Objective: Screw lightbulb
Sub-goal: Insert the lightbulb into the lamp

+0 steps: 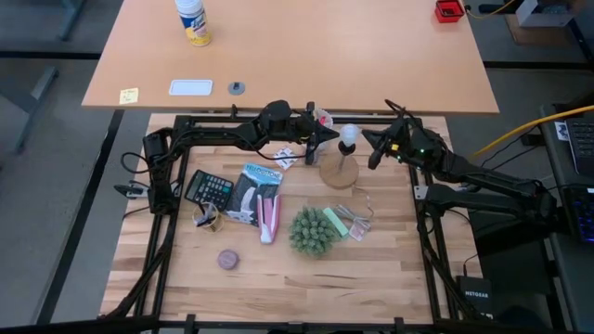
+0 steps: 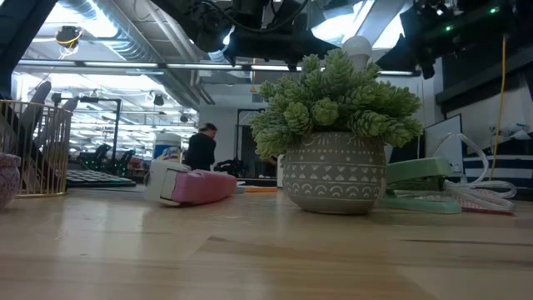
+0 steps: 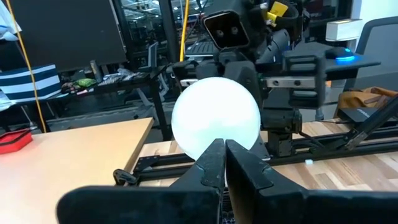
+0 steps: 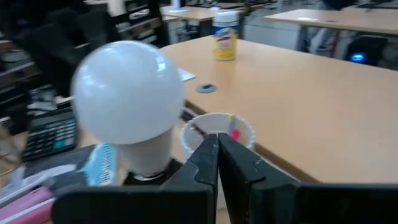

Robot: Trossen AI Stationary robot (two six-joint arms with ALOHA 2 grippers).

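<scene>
Lightbulb (image 1: 348,135) stands upright in the socket of the round wooden base (image 1: 340,173) at the table's far edge, between the left gripper (image 1: 320,136) and right gripper (image 1: 377,147), both with fingers pressed together, holding nothing. A sideways nudge could tip the base. Butcher-block table (image 1: 278,278) is cluttered; an office lies beyond.

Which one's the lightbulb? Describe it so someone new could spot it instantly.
Start at the wooden table and look to its far edge, between the two shut grippers, left and right. There a round wooden disc carries the lightbulb standing upright. It is the only frosted white globe there; the white cup beside it is open-topped with pens inside.
</scene>
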